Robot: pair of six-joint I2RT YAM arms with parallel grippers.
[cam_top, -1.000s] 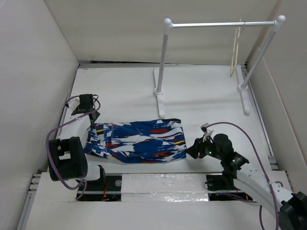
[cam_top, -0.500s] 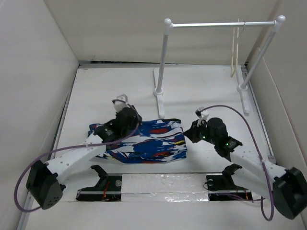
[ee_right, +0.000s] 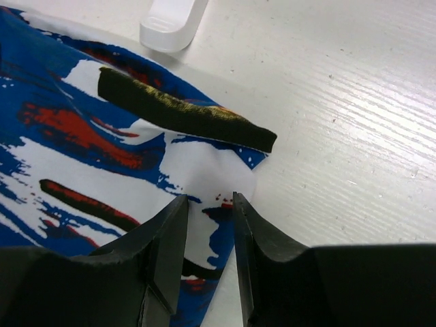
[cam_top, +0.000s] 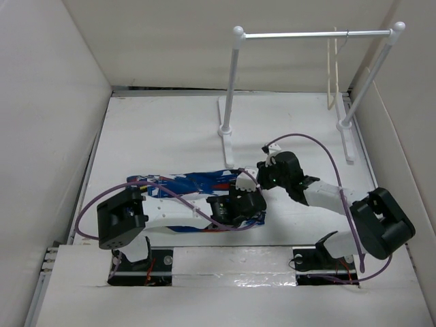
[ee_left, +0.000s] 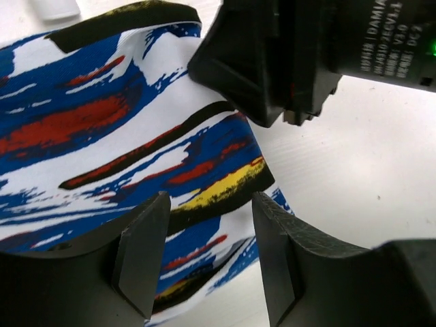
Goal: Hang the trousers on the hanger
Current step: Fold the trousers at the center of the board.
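Observation:
The trousers (cam_top: pixel 194 182) lie folded flat on the table, blue with white, red and black streaks. My left gripper (cam_top: pixel 255 207) reaches across them to their right end. In the left wrist view it (ee_left: pixel 208 262) is open, its jaws straddling the trousers' (ee_left: pixel 102 122) lower right corner with the yellow streak. My right gripper (cam_top: pixel 261 176) is at the upper right corner. In the right wrist view it (ee_right: pixel 210 235) is open with a narrow gap, over the trousers' (ee_right: pixel 82 136) edge beside a black band. The cream hanger (cam_top: pixel 332 68) hangs on the rail at the far right.
The white two-post rail stand (cam_top: pixel 231 88) stands at the back; its left foot (ee_right: pixel 170 24) lies just beyond the trousers. White walls close in left, back and right. The right gripper's black body (ee_left: pixel 286 54) is close above the left jaws.
My left arm swung from the trousers' left end across to their right end. My right gripper moved up and left onto the upper right corner.

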